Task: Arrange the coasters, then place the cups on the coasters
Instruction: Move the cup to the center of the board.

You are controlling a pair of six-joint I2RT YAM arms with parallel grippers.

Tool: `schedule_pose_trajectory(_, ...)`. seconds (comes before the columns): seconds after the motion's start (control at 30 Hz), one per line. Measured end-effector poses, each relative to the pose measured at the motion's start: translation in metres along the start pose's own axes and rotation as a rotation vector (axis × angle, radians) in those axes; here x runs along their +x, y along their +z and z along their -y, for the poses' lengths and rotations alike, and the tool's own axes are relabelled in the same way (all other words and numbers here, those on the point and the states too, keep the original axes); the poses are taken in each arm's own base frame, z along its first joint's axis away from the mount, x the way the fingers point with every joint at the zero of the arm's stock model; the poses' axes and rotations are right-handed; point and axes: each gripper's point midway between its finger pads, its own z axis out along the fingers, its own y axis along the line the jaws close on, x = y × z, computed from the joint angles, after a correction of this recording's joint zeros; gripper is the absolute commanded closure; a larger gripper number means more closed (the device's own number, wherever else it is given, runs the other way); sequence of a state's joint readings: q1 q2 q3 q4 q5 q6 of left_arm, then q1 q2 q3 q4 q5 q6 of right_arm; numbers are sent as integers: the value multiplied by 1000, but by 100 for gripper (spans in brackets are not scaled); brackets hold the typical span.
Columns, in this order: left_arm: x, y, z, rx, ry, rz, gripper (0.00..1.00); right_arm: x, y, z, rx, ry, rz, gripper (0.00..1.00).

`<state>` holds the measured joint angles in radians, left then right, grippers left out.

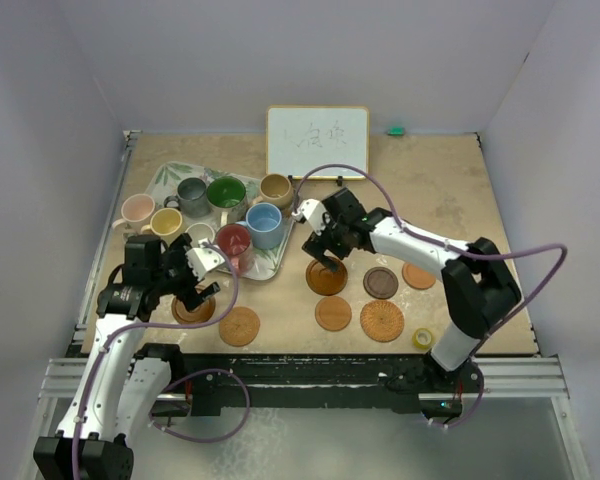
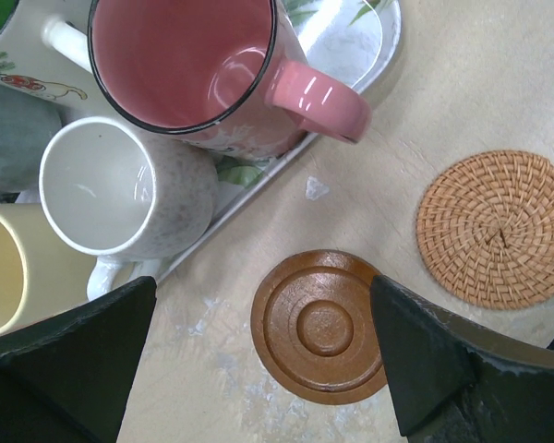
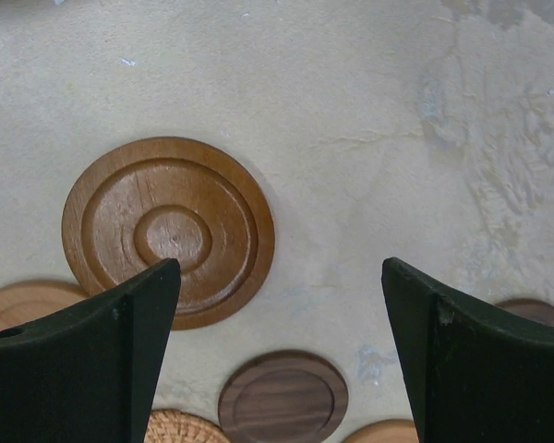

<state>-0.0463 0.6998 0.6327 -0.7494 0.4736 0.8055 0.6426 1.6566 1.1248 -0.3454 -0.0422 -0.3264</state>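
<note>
Left wrist view: a ringed brown wooden coaster (image 2: 325, 325) lies flat on the table (image 2: 499, 83) under the left end effector (image 2: 263, 280), in the gap between its fingers, its edge hidden by one of them. The fingers stand spread wide and grip nothing. A woven tan coaster (image 2: 496, 229) lies just outside that same finger, apart from the ringed one. Ahead of the fingertips a pink mug (image 2: 189, 65) and a white mug (image 2: 111, 189) stand on the leaf-patterned tray (image 2: 351, 37). In the right wrist view the right end effector (image 3: 282, 263) is likewise released, wide and empty, above bare table. A second ringed coaster (image 3: 169, 231) lies flat partly under one finger, and a dark coaster (image 3: 282, 397) lies back toward the wrist.
</note>
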Motion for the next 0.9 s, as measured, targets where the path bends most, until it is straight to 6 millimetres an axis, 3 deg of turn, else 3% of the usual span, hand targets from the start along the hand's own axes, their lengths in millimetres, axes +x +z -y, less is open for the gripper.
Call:
schedule_pose_trajectory(0.27,-7,0,-4,-18,-25,30,5,14,27,-17,-44,-53,-109,20)
schedule_pose_trajectory(0.57,-9,0,-3,-20,-42,37,7,34,33,-25,-92,-78,-203,27)
schedule_pose_trajectory(0.9,-9,-1,-4,-23,-40,38,9,29,40,1,-63,-60,-219,40)
